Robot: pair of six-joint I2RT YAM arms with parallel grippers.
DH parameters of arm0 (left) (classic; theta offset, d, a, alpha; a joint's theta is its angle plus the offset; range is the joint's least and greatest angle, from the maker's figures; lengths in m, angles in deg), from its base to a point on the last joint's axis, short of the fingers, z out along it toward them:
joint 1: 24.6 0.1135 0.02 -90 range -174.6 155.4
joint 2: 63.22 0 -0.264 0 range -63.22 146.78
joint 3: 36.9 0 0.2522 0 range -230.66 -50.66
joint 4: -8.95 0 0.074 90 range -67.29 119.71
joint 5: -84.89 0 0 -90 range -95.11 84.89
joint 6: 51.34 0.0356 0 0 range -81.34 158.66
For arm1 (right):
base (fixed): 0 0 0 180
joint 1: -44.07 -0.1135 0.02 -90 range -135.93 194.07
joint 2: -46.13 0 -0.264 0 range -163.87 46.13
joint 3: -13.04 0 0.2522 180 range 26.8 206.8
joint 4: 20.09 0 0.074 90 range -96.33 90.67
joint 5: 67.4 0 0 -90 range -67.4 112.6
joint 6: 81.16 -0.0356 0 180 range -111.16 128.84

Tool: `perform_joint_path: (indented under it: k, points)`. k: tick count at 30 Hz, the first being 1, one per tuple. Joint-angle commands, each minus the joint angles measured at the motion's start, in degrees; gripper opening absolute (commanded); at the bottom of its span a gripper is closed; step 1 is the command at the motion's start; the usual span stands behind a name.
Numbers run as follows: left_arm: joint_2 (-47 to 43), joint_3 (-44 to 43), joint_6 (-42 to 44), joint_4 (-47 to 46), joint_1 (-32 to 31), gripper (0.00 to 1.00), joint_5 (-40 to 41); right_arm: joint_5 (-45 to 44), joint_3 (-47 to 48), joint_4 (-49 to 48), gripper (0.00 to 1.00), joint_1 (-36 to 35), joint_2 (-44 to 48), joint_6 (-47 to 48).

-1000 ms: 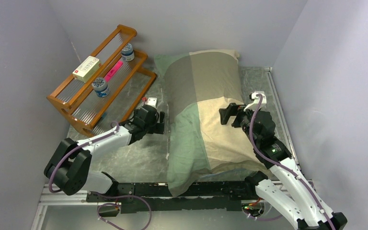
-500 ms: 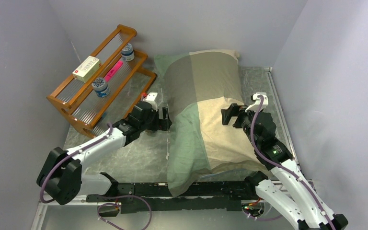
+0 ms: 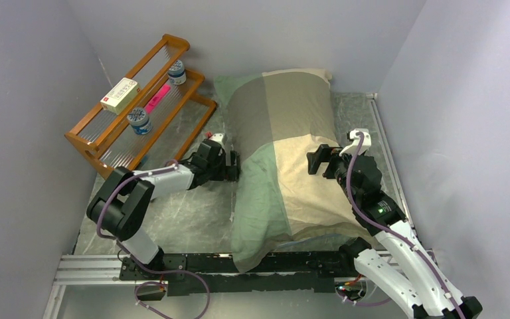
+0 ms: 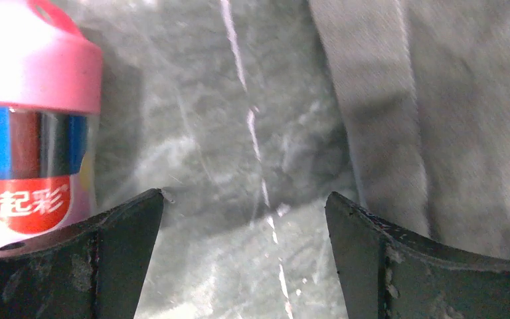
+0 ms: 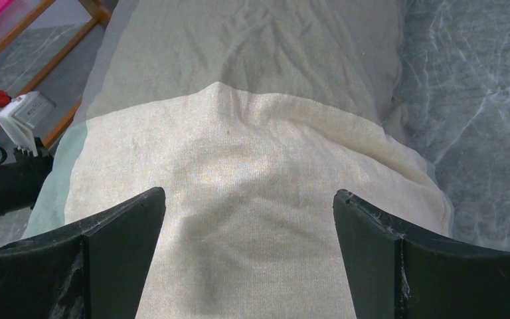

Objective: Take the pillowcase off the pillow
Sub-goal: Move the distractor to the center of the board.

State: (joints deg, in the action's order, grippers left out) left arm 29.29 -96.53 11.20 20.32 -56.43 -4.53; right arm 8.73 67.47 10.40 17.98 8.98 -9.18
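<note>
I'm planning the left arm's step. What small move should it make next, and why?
Probably slide the left pincer sideways onto the pillowcase edge, then close. Its wrist view shows the jaws open over bare table, with the cloth edge only about level with one finger, not properly between them. The right pincer hangs open above the pillowcase, gripping nothing.

Diffuse light, soft shadows; left wrist view blurry; warm patch on pillowcase.
</note>
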Motion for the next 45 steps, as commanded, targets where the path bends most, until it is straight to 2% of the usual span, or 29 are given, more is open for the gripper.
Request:
perform_joint_path:
  k: [1,5,15,28,32,39,45]
  points:
    - [1.58,-2.78,0.29,-2.58,3.41,0.97,4.49,-1.39,2.49,-0.87,1.00,-0.29,0.08,0.28]
    - [2.84,-3.77,0.47,-3.45,6.54,0.97,6.76,-1.15,1.99,-1.42,1.00,-0.30,-0.30,0.11]
    - [9.14,-12.44,2.07,-0.95,12.30,0.97,8.78,-2.07,3.31,0.12,1.00,-0.34,0.03,0.57]
    - [11.68,-12.74,2.65,1.71,17.20,0.97,12.02,-2.16,4.52,1.46,1.00,-0.28,-0.05,0.81]
    - [11.30,-12.27,2.72,1.34,18.38,0.97,10.88,-2.73,4.19,1.45,1.00,-0.28,0.30,0.89]
    - [7.66,-11.31,2.94,-0.30,17.59,0.98,1.71,-3.21,4.07,1.80,1.00,-0.28,-0.58,0.28]
    - [2.29,-9.41,0.79,-0.93,16.46,0.97,-2.85,-3.66,4.73,2.47,1.00,-0.29,-1.32,-0.30]
